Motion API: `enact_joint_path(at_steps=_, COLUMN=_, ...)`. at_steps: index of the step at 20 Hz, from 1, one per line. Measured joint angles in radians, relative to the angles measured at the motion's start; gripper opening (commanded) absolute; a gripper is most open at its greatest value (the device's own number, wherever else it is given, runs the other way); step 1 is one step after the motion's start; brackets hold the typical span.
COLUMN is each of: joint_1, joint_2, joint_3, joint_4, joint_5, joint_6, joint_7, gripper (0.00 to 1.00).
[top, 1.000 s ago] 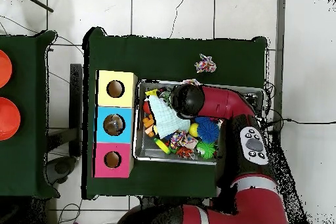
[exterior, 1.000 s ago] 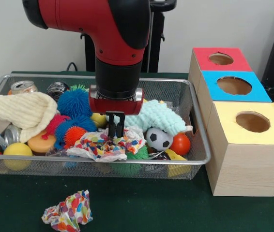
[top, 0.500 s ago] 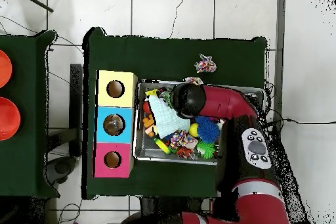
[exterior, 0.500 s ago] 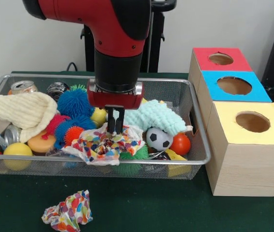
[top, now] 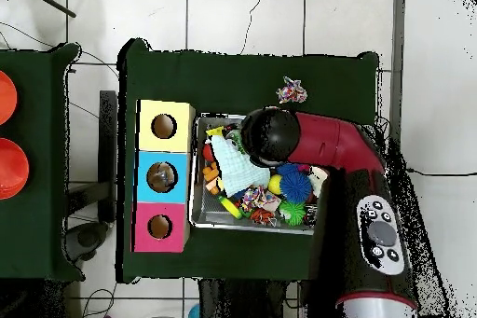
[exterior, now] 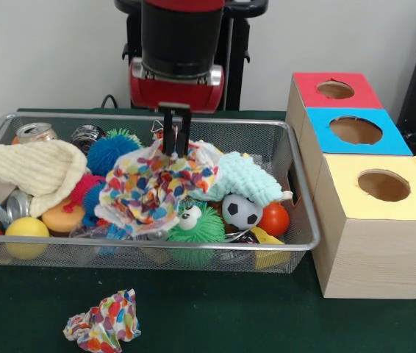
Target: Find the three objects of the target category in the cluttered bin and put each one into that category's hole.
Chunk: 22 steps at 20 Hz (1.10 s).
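The jaws (exterior: 176, 144) pinch the peak of the confetti-print cloth (exterior: 154, 189), which drapes below them over the wire bin (exterior: 305, 220), baring a green googly-eyed toy (exterior: 195, 223); a second patterned cloth (exterior: 104, 321) lies on the green surface (exterior: 267, 323), well apart from the yellow-topped box (exterior: 384, 187).

Bin (exterior: 307, 213) left of box (exterior: 370, 243) — cloth (exterior: 153, 187) hangs from gripper (exterior: 176, 140) above bin; second wad (exterior: 104, 322) on table before it.
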Motion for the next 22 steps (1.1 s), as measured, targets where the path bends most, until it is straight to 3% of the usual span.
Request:
enact_joint_path(at_steps=12, joint_1=0.033, joint_2=-0.12, joint_3=-0.016, joint_4=0.075, joint_5=0.027, joint_6=0.028, joint_7=0.0, gripper=0.0)
enact_joint_path(at_steps=22, joint_1=0.118, joint_2=-0.194, joint_3=-0.056, joint_4=0.276, joint_5=0.071, joint_6=-0.047, joint_7=0.001, gripper=0.0)
